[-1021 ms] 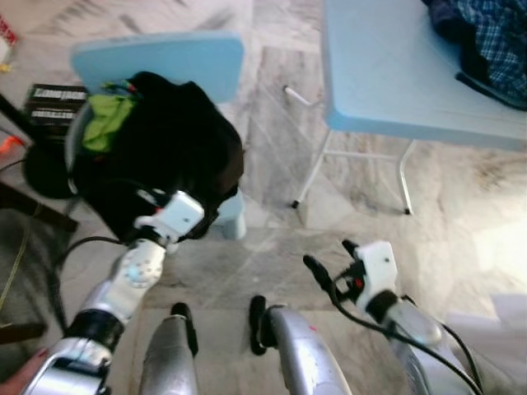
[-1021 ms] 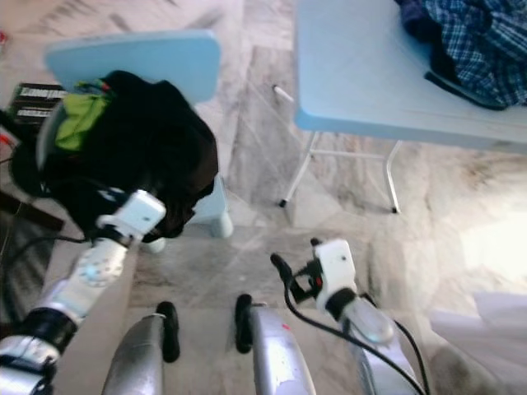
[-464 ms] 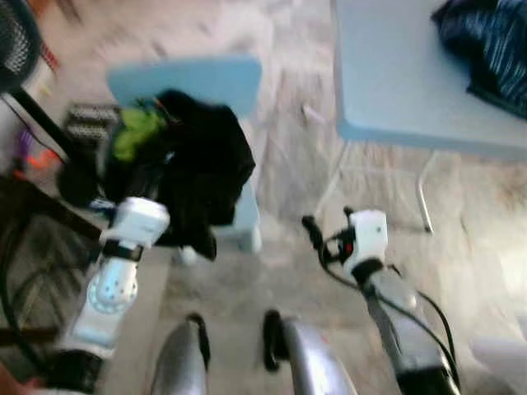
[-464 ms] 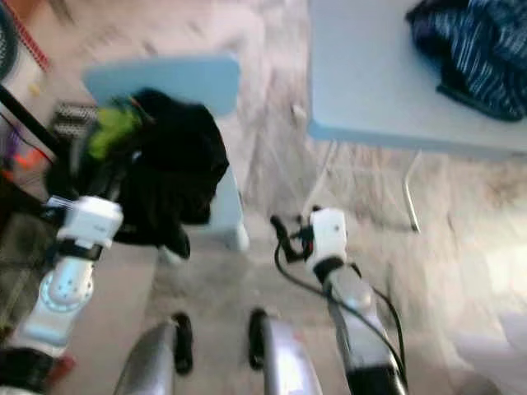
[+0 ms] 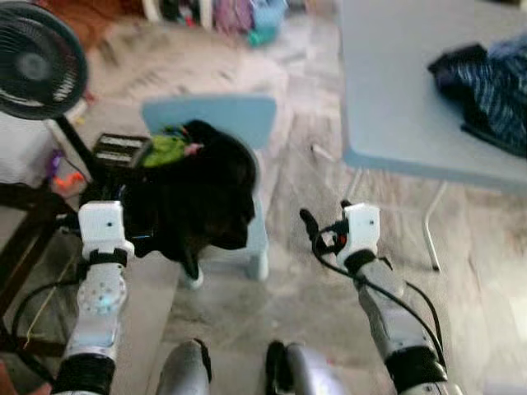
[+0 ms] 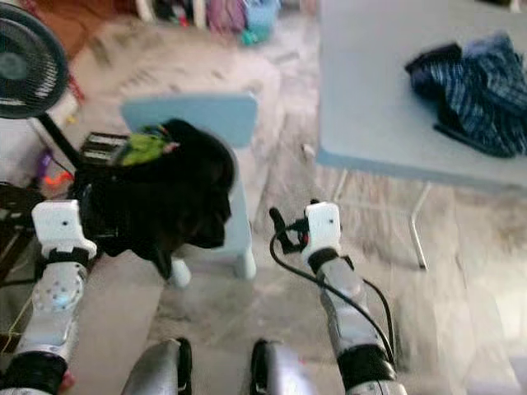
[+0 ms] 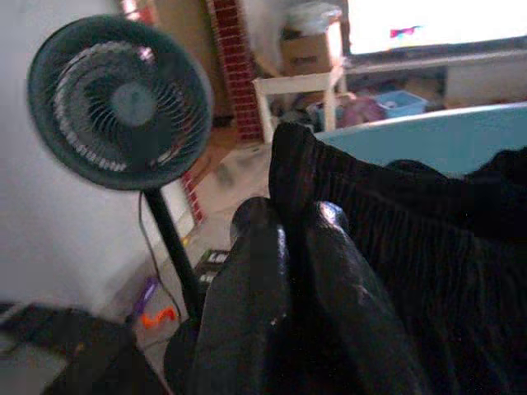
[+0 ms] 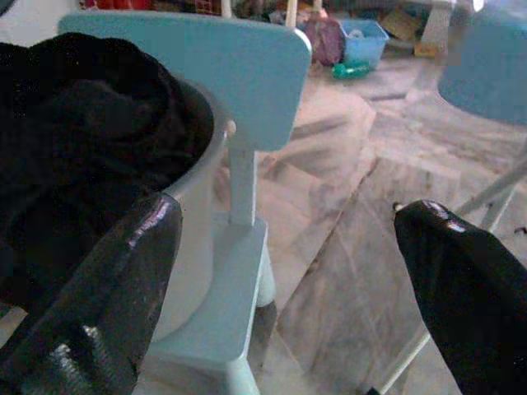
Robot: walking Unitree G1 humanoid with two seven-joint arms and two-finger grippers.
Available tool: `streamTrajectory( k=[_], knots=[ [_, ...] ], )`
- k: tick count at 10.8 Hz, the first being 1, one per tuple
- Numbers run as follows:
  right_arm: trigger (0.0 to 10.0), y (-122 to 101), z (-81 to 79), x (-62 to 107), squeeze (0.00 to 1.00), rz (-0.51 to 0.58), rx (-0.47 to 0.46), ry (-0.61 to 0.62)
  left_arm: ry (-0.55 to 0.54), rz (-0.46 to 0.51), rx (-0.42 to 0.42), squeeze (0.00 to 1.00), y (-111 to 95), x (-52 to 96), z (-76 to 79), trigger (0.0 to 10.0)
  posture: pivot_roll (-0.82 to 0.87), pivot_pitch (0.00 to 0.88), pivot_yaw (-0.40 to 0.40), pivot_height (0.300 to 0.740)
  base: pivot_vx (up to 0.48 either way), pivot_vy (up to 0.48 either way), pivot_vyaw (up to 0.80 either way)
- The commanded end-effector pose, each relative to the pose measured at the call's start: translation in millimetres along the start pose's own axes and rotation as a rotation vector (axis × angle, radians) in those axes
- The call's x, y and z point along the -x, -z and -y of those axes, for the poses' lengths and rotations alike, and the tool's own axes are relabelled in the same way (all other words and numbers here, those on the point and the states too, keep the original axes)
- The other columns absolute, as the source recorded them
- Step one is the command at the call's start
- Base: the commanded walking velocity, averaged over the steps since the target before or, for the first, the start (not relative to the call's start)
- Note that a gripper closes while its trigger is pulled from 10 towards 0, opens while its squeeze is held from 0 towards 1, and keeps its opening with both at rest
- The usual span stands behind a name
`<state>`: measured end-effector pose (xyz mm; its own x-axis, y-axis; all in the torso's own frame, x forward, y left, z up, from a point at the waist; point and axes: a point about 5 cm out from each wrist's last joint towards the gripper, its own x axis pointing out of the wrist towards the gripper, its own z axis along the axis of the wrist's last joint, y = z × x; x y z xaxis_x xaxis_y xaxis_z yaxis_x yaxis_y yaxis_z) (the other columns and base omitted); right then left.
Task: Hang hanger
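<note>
The view had lifted, bringing a fan (image 5: 33, 62) into the upper left. The left end effector (image 7: 284, 247), pinched on the black garment (image 5: 202, 193) at centre left, held only its edge, the rest still heaped in the basket; no hanger was discernible. The right end effector (image 8: 284, 271) hung spread, lower centre.

My left gripper (image 7: 292, 216) is pinching a fold of the black garment (image 5: 206, 193), fingers pressed together on its ribbed edge. The garment is lying bunched in a loose heap, spilling over the rim of a white basket (image 8: 206, 156) that is sitting on the seat of a small blue chair (image 5: 218, 119). One dark corner is drooping down past the seat's front. A green cloth (image 5: 165, 150) is resting against the heap's top.
</note>
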<state>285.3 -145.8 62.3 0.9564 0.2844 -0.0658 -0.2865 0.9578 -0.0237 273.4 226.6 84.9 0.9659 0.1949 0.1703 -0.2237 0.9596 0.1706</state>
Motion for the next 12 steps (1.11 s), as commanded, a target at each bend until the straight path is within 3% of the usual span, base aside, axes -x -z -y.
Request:
streamTrajectory(
  k=[1, 2, 3, 5, 7, 9, 10, 12],
  knots=[
    [10.0, 7.7, 6.3, 5.6, 0.0, -0.022, 0.004, 0.029, 0.009, -0.057, 0.02, 0.0, 10.9, 7.4, 2.8, 0.0, 0.08, 0.087, -0.058, 0.74, 0.0, 0.0, 0.0],
    [10.0, 7.0, 8.7, 3.8, 0.0, -0.018, 0.01, 0.034, 0.03, -0.091, 0.042, 0.0, 15.3, 9.2, 11.0, 0.0, 0.07, 0.085, -0.06, 0.74, 0.0, 0.0, 0.0],
    [10.0, 4.3, 10.7, 0.0, 0.0, -0.011, 0.018, 0.037, 0.06, -0.104, 0.043, 0.0, 15.5, 7.5, 18.4, 0.9, 0.07, 0.086, -0.062, 0.74, 0.0, 0.0, 0.0],
    [10.0, -0.4, 14.2, -1.9, 0.0, 0.012, 0.024, 0.047, 0.074, -0.075, 0.03, 0.0, 4.2, 2.9, 21.4, 0.4, 0.06, 0.115, -0.064, 0.74, 0.0, 0.0, 0.0],
    [10.0, 6.5, 14.9, 12.8, 0.0, 0.016, -0.001, 0.087, 0.158, -0.084, 0.014, 0.0, 9.1, 17.2, 23.6, 0.0, 0.05, 0.127, -0.058, 0.74, 0.0, 0.0, 0.0],
    [10.0, 13.2, 17.9, 28.2, 0.0, 0.006, -0.004, 0.152, 0.163, -0.148, -0.024, 0.0, 15.6, 23.7, 26.7, 9.4, 0.03, 0.119, -0.053, 0.74, 0.0, 0.0, 0.0],
    [10.0, 16.3, 18.7, 31.8, 0.0, -0.002, -0.029, 0.17, 0.121, -0.186, -0.005, 0.0, 19.3, 22.8, 26.7, 10.0, 0.02, 0.118, -0.048, 0.74, 0.0, 0.0, 0.0],
    [10.0, 13.4, 21.8, 29.3, 0.0, 0.006, -0.026, 0.181, 0.149, -0.136, -0.044, 0.0, 10.1, 10.6, 37.2, 10.0, 0.01, 0.114, -0.049, 0.74, 0.0, 0.0, 0.0]
  ],
)
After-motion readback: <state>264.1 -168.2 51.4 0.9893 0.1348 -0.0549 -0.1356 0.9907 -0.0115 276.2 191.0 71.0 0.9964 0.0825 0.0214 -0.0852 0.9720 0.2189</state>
